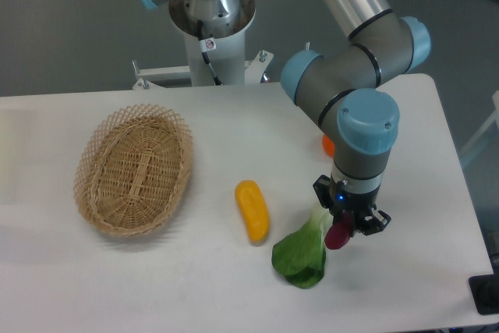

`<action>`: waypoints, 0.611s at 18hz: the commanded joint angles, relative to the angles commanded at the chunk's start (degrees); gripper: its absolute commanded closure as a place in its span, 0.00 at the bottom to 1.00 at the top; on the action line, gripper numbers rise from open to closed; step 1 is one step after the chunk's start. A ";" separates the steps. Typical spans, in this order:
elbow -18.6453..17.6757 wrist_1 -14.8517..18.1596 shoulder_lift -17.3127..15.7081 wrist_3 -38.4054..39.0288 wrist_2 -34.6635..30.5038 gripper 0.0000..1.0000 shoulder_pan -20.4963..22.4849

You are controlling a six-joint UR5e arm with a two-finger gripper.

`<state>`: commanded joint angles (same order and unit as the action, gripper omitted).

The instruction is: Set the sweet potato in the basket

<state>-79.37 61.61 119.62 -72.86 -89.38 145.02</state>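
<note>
While our gripper (343, 232) pinches the sweet potato (337, 234) by the leafy green (302, 253), the basket (134, 169) sits far left.

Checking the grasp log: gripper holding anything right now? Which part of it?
The gripper is shut on the sweet potato, gripping its upper end; the lower end sticks out below, beside the green leaf.

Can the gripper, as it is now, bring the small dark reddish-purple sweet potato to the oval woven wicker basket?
Probably yes. The gripper appears shut on the small reddish-purple sweet potato, and the oval wicker basket lies open. Only the yellow-orange oblong vegetable lies low between them.
</note>
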 joint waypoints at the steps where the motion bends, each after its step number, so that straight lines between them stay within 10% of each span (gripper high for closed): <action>1: 0.09 0.00 0.00 0.00 0.00 0.71 0.00; 11: -0.09 -0.09 0.35 0.18 -0.09 0.71 -0.09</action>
<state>-79.45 61.52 119.97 -72.69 -89.47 144.93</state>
